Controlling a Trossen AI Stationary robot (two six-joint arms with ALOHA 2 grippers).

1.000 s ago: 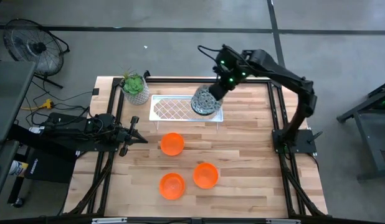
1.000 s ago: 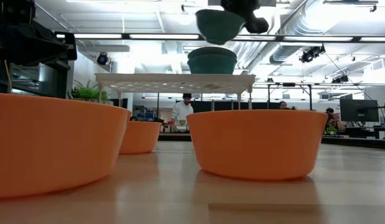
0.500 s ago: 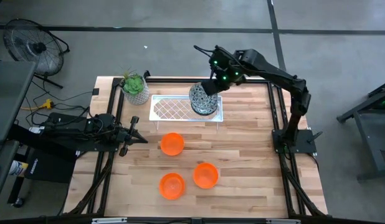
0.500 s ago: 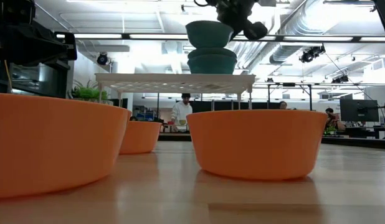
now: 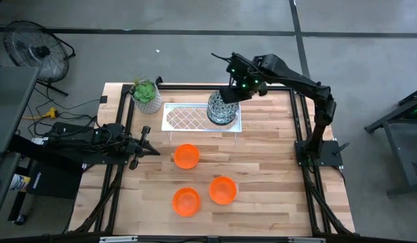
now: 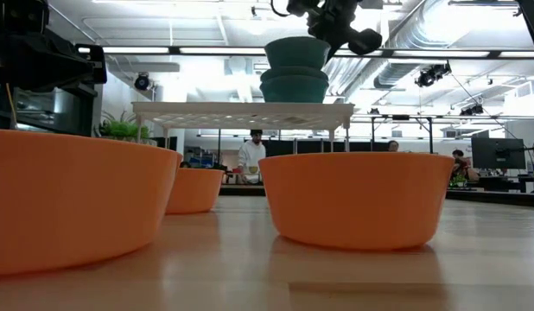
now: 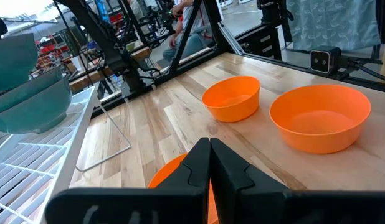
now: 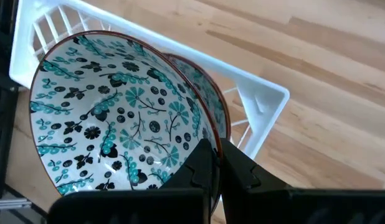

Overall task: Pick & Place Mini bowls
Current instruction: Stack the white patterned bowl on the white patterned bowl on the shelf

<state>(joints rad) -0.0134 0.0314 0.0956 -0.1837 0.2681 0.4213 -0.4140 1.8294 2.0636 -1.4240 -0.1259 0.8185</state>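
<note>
Patterned bowl lowered into the stack on the rack

High view: the right hand (image 5: pixel 230 94), clenched on the patterned bowl (image 5: pixel 220 108), has been brought down over the wire rack (image 5: pixel 188 118). Low view: it now apparently rests nested. Left hand (image 5: pixel 145 144) idle, closed, above the worktop (image 5: pixel 262 169) near the orange bowls (image 5: pixel 187 156).

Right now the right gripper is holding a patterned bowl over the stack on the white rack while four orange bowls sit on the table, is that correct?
Nearly: three orange bowls sit on the table, not four, as the high view shows. The right gripper does hold a patterned bowl over the stack on the white rack.
</note>
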